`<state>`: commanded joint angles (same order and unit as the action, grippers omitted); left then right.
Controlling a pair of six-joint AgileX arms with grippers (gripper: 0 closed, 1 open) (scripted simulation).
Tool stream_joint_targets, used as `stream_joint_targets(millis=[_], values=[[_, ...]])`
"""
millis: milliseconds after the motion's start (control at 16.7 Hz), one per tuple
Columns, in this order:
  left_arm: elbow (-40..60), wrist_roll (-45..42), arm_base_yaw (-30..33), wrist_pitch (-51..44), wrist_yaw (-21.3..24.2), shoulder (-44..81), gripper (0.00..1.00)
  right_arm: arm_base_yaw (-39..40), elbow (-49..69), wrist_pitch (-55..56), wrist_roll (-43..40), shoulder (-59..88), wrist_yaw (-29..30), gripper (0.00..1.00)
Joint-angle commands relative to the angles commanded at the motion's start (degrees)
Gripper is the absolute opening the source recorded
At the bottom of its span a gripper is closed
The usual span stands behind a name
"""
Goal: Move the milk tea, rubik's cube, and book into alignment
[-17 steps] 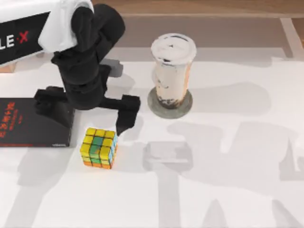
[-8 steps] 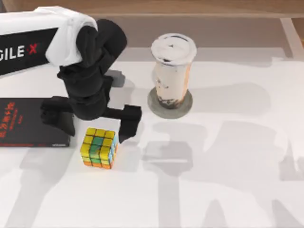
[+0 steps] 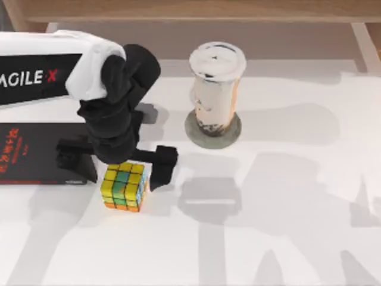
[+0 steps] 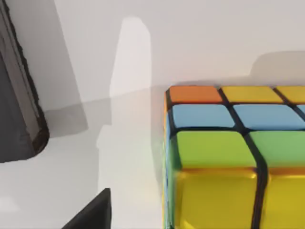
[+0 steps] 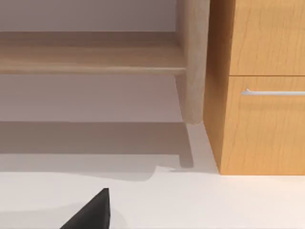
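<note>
Fingers of the left gripper (image 3: 122, 162) are spreading wide astride the rubik's cube (image 3: 124, 186) (between book (image 3: 36, 152) and milk tea (image 3: 216, 89)), sitting on the worktop (image 3: 286, 226), ready for closing.

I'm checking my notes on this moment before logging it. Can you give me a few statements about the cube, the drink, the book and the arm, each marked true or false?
1. The milk tea stands upright on a grey coaster. True.
2. The left gripper is over the rubik's cube, one finger on each side. True.
3. The cube rests on top of the book. False: it sits on the white table, beside the book's right edge.
4. The milk tea lies tipped over. False: it is upright with its lid on.
5. The book lies at the table's left side. True.
</note>
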<state>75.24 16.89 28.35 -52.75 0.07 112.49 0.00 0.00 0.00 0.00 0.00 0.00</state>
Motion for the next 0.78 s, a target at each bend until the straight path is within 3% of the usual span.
stream_joint_targets(millis=[720,780], values=[[0.00,0.00,0.00,0.00,0.00,0.00,0.02,0.00,0.00,0.00,0.00,0.00,0.00,1.00],[0.00,0.00,0.00,0.00,0.00,0.00,0.00,0.00,0.00,0.00,0.00,0.00,0.00,1.00]])
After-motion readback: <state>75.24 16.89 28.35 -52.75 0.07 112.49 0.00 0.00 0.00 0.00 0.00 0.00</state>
